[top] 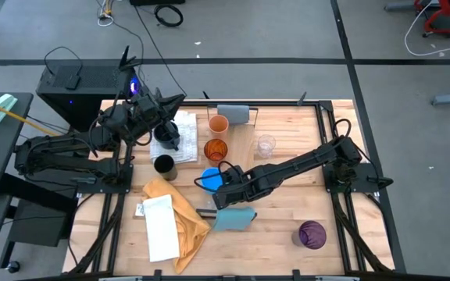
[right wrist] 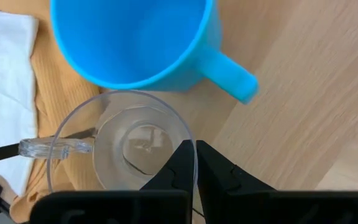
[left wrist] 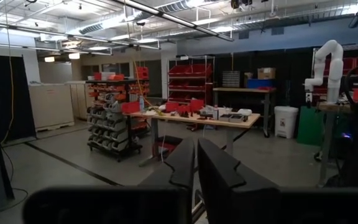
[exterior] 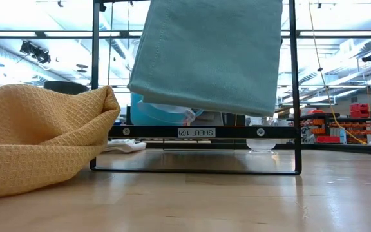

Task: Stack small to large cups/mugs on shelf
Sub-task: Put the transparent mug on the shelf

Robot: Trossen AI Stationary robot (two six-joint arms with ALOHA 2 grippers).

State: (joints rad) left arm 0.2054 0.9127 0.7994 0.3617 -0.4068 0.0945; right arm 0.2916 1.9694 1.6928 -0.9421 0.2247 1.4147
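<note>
- right wrist view is showing the right gripper [right wrist: 196, 163] pinched shut on the rim of a clear glass [right wrist: 120, 146], one finger inside the wall and one outside, so the step in hand looks like carrying or placing this glass.
- high view is putting that gripper [top: 223, 190] near the table's middle, just beside the bright blue mug [top: 211, 179]; the glass itself is hard to make out from above.
- the glass is looking transparent with a small side handle, hanging right next to the blue mug [right wrist: 143, 38], over the yellow cloth [right wrist: 50, 81] and bare wood.
- next move is probably calling for a steady lift and a clear path to the shelf [top: 239, 165], keeping the thin rim from slipping.
- left gripper [left wrist: 195, 163] is sitting closed and empty, raised at the table's left rear.
- orange cup [top: 219, 124], amber cup [top: 216, 149], black cup [top: 164, 165] and purple cup [top: 312, 233] are waiting around the table.
</note>
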